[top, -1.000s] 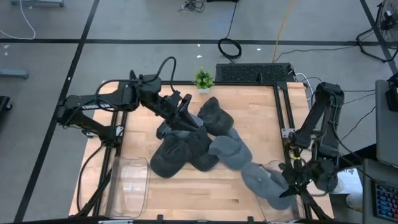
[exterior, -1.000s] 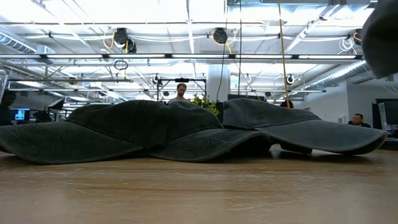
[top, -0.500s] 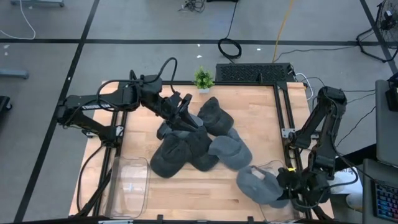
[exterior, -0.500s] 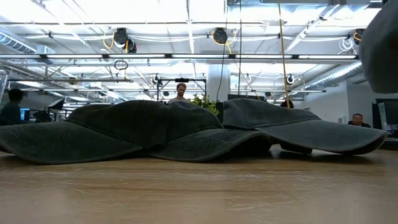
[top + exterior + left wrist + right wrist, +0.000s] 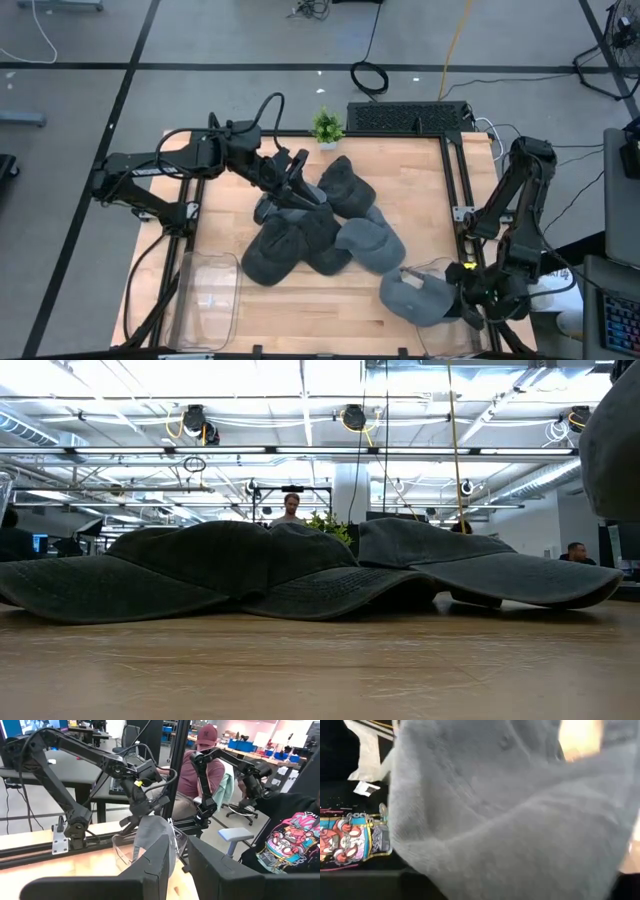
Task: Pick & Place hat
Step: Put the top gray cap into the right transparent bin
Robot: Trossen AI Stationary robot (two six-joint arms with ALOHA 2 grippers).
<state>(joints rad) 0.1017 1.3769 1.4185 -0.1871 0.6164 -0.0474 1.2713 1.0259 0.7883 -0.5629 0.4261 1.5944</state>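
- Since a sec ago, right arm lowered its grey cap (image 5: 412,298) at the table's near-right part, over the clear bin (image 5: 441,268) at the right edge; cap looked more bunched now vs stretched out flat earlier.
- Right gripper (image 5: 468,297) sat at the cap's right end, over the bin; fingers hidden by cloth and arm from above, can't tell if apart or clamped.
- Right wrist view was filled w/ grey cap fabric (image 5: 510,815) right up against the lens.
- Left gripper (image 5: 293,178) unchanged, parked above the far side of the hat pile (image 5: 315,225) mid-table; fingers (image 5: 150,870) showed a narrow gap, nothing seen between them.
- Left wrist view looked across at the right arm w/ the cap (image 5: 152,840) hanging by the bin's rim (image 5: 122,852); a person in a red cap (image 5: 200,762) sat behind.
- Low view: pile of dark caps (image 5: 290,570) lay on the wooden tabletop (image 5: 320,670), same as before; edge of the carried cap (image 5: 612,445) at the far right.
- 2nd clear bin (image 5: 208,295) stood near-left on the table; small potted plant (image 5: 327,127) at the far edge.
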